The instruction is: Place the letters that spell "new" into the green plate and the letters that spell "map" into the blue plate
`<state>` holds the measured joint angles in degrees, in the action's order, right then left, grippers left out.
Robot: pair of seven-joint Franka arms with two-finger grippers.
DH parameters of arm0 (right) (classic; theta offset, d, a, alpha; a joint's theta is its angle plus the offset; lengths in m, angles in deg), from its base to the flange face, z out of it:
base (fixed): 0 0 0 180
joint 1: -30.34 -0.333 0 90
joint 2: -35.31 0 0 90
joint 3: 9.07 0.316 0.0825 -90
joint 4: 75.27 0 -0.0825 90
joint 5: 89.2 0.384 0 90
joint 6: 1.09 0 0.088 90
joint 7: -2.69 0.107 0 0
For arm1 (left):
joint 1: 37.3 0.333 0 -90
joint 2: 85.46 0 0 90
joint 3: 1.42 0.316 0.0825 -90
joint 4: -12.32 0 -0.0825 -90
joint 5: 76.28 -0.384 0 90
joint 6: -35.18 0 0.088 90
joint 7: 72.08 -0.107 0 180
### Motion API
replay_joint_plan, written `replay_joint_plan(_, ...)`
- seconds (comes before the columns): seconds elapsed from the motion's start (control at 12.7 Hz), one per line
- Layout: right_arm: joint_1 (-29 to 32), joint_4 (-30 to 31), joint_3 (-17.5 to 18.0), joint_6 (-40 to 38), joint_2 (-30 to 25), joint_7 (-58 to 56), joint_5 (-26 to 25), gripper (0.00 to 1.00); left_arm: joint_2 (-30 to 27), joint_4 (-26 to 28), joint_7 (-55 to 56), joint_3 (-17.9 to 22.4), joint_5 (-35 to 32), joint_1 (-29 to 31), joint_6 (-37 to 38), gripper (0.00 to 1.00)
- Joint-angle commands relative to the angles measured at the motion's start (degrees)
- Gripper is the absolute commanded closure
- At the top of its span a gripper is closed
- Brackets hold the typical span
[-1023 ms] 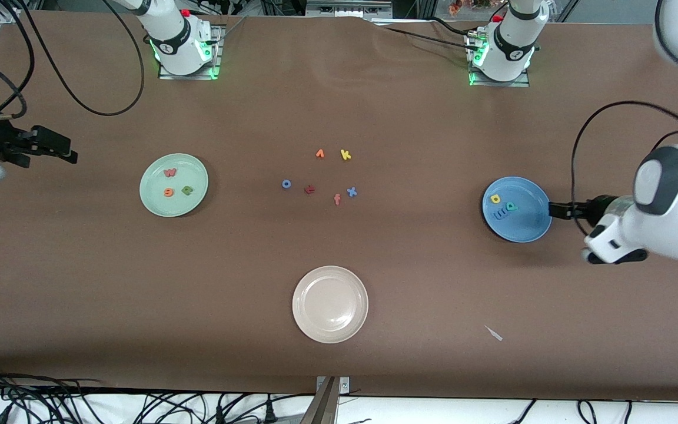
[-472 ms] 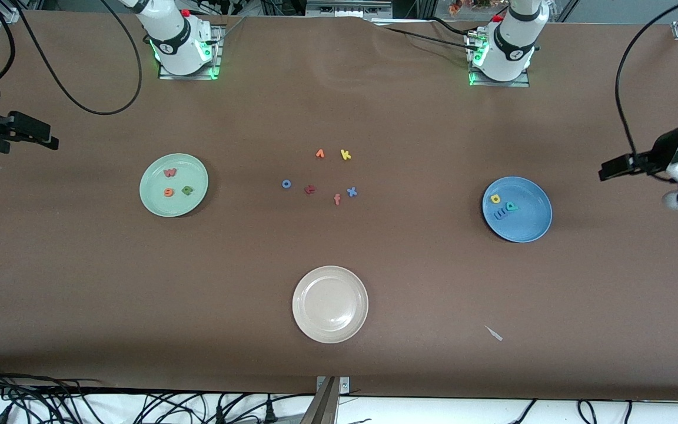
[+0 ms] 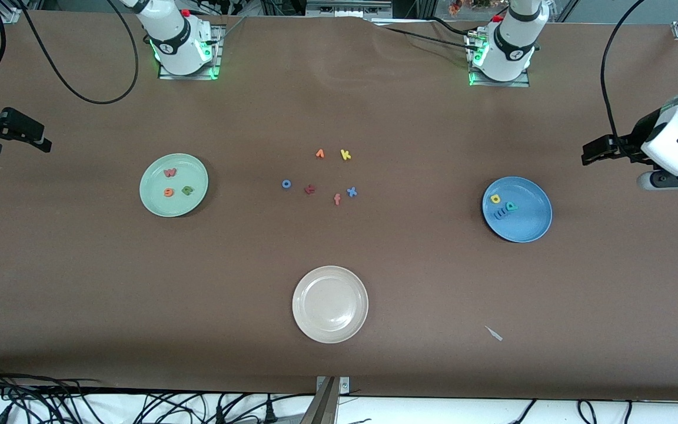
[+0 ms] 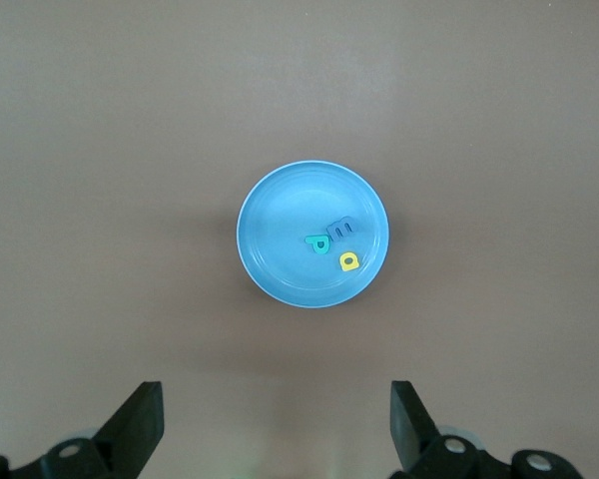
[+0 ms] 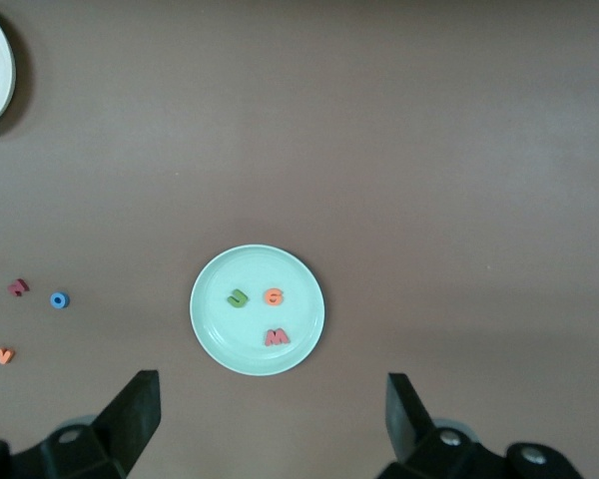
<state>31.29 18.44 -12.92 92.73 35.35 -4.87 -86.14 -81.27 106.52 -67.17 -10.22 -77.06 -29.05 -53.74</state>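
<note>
Green plate (image 3: 173,185) toward the right arm's end of the bench, well in from every edge. In it a pinkish-red "w" (image 3: 169,172), an orange "e" (image 3: 168,192) and a green "n" (image 3: 187,189), close together, none touching the rim

Blue plate (image 3: 517,209) toward the left arm's end of the bench, also well in from the edges. In it a yellow "a" (image 3: 495,199), a teal "p" (image 3: 511,206) and a blue "m" (image 3: 499,215), bunched on the side of the plate nearer the bench middle

In the middle of the bench, a loose bunch of spare letters: orange "v" (image 3: 319,153), yellow "k" (image 3: 345,155), blue "o" (image 3: 286,184), dark red "t" (image 3: 309,189), pink "f" (image 3: 337,199), blue "x" (image 3: 351,191). Lots of bare bench between this bunch and each plate

Beige plate (image 3: 330,304) nearer the front camera, close to the front edge, with nothing in it. Small white scrap (image 3: 494,333) near the front edge too, toward the left arm's end

Left claw (image 3: 595,154) up in the air over bare bench by the left arm's end, open wide, holding nothing. In the left wrist view, fingers (image 4: 135,427) spread far apart with the blue plate well below

Right claw (image 3: 36,140) up over the bench edge at the right arm's end, open wide, holding nothing. In the right wrist view, fingers (image 5: 132,409) spread far apart with the green plate well below
</note>
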Motion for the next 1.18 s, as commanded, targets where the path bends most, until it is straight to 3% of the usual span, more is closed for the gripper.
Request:
replay_joint_plan(0.0,0.02,0.85,0.16,-0.73,-1.53,-0.62,-1.65,0.00,-0.68,-0.07,-1.30,0.19,1.04,0.54,0.49,0.00)
replay_joint_plan(1.1,-0.51,0.50,0.95,-1.96,-1.01,-0.18,-2.27,0.00,-2.44,-0.07,-1.21,0.10,1.04,0.72,-1.61,0.00)
